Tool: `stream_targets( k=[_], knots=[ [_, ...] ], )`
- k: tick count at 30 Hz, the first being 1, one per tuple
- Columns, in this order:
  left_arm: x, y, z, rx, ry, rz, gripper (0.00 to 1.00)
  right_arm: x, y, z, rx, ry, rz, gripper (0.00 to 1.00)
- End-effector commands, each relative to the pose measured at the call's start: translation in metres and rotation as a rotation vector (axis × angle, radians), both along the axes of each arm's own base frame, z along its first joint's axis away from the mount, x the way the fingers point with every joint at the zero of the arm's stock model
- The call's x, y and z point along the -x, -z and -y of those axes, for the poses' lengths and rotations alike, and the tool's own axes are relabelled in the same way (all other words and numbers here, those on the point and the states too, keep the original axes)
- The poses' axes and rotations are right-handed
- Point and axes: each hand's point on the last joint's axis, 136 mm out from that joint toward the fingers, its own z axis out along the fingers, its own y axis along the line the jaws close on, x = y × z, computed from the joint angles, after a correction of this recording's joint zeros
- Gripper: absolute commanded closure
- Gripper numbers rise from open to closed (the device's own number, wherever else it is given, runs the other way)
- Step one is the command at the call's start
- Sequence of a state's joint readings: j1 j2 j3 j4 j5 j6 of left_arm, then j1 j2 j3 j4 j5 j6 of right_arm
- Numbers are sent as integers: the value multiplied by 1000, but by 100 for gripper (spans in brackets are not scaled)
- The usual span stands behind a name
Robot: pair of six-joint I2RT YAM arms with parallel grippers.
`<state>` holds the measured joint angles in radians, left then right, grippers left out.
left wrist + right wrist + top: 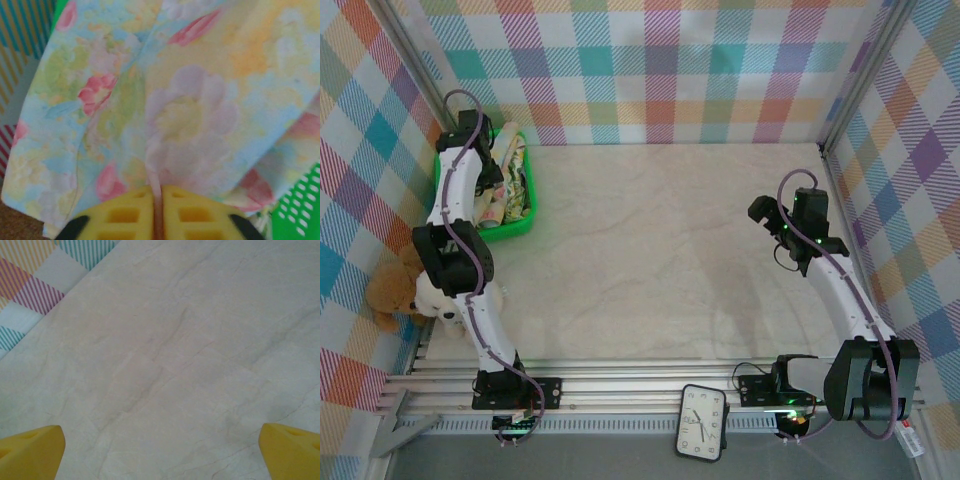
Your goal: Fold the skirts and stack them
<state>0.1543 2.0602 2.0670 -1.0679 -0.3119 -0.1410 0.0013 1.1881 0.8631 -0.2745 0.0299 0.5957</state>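
Pale floral skirts point(512, 178) lie bundled in a green basket point(523, 226) at the table's far left. My left arm reaches into that basket. In the left wrist view a pastel skirt point(190, 100) with pink, blue and yellow flowers spreads close before the camera, and my left gripper point(158, 200) is shut on a pinched fold of it. My right gripper point(772, 222) hovers open over the bare marble-patterned table at the right; its yellow fingertips point(32, 450) stand far apart with nothing between them.
A brown teddy bear point(405, 295) and a white plush toy sit against the left wall beside the left arm. A small clock point(703, 421) lies on the rail at the near edge. Plaid walls close in the table point(660, 250) on three sides.
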Motion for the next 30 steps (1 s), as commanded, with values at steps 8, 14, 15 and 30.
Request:
stream_targets(
  k=[8,14,15,30],
  knots=[
    [-5,-119,97,162,232,345,100,-3,-8,-3,-32,1,28,1],
    [-8,-126,226,234,507,360,100,-9,-12,-16,-75,-59,35,1],
    [-9,-120,250,257,545,355,100,-9,-12,-18,-83,-69,33,1],
    [33,-12,562,738,932,116,100,11,23,-27,-156,-69,-87,1]
  ],
)
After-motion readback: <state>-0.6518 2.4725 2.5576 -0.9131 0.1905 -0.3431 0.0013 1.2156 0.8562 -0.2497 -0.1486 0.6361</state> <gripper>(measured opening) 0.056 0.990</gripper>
